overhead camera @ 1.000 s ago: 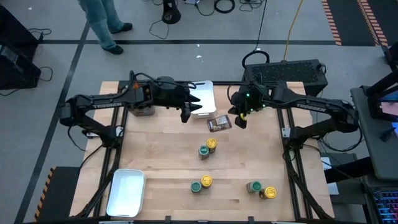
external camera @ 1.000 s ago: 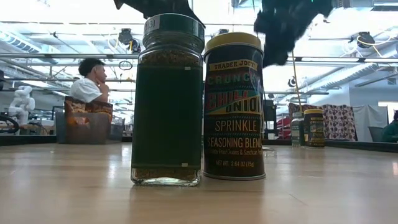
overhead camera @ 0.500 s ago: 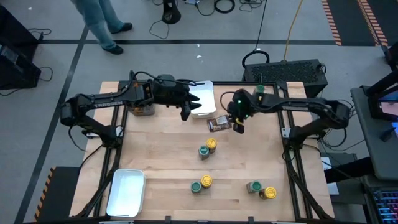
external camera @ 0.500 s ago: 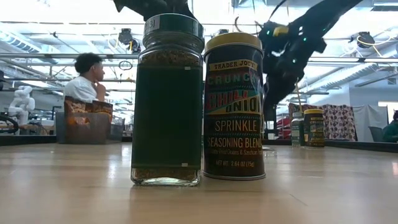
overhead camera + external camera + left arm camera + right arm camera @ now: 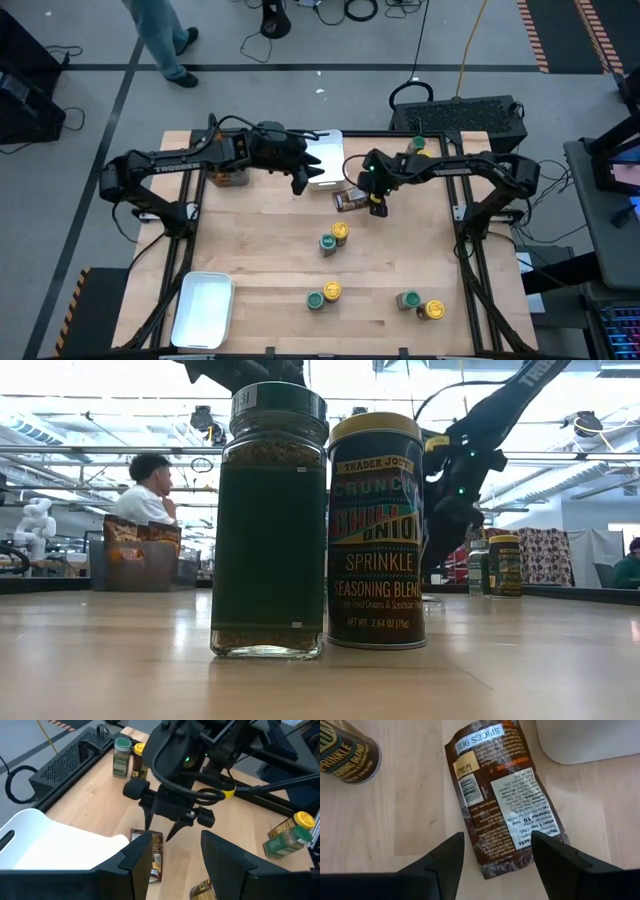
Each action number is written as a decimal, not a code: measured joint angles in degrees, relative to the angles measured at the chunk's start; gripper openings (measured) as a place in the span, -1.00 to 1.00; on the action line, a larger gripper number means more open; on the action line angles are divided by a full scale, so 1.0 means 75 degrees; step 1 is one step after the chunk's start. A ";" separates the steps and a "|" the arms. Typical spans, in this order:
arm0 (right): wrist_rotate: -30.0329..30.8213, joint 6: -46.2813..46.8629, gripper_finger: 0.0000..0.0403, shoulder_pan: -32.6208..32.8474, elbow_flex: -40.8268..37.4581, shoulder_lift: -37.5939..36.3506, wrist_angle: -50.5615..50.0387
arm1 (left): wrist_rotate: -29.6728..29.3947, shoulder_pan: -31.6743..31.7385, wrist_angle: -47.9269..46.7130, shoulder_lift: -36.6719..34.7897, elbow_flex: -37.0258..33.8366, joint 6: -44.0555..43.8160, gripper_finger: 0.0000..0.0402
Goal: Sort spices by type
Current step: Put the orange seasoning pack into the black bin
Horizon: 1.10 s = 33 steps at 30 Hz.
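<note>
- wooden table (image 5: pixel 270 270) takes up most of the overhead shot; black frame around it
- left arm (image 5: pixel 160 165) reaches in from the left side; its gripper (image 5: pixel 300 172) hangs over the edge of the far white tray (image 5: pixel 330 150), fingers apart with nothing between them
- right arm (image 5: pixel 480 165) comes across from the right; right gripper (image 5: pixel 378 205) is down right over the brown packet (image 5: pixel 350 199), fingers (image 5: pixel 445 862) spread wide on either side of it and not clamped on it
- second white tray (image 5: pixel 203 308) sits at the near left corner, well apart from everything else
- a bin (image 5: pixel 228 175) of stuff sits at the far left, under the left arm
- that packet lies flat on the wood just beside the far tray's corner; label side up with "SPICES" printed on it
- jars come in green-lid/yellow-lid pairs, touching or just about: one pair (image 5: pixel 334 238) mid table near the packet; one (image 5: pixel 322 295) near the front edge; one (image 5: pixel 420 305) front right; one (image 5: pixel 417 146) at the far right edge
- low cam has a green-lidded jar (image 5: pixel 268 520) and a yellow-lidded can (image 5: pixel 376 530) right up close, side by side
- a person (image 5: pixel 145 490) is sitting way back in the room
</note>
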 joint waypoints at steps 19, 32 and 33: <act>0.0274 0.0126 -0.36 0.0003 0.0032 0.1080 0.0273 | 0.0000 0.0000 -0.0174 0.0006 0.0000 -0.0009 -0.15; 0.0498 0.0279 -0.98 0.0014 0.0223 0.0046 -0.0590 | 0.0014 0.0000 -0.0178 0.0006 0.0000 -0.0008 -0.15; 0.0496 0.0277 -0.98 0.0015 0.0296 -0.0157 -0.0671 | 0.0065 0.0000 -0.0179 0.0006 0.0000 -0.0009 -0.15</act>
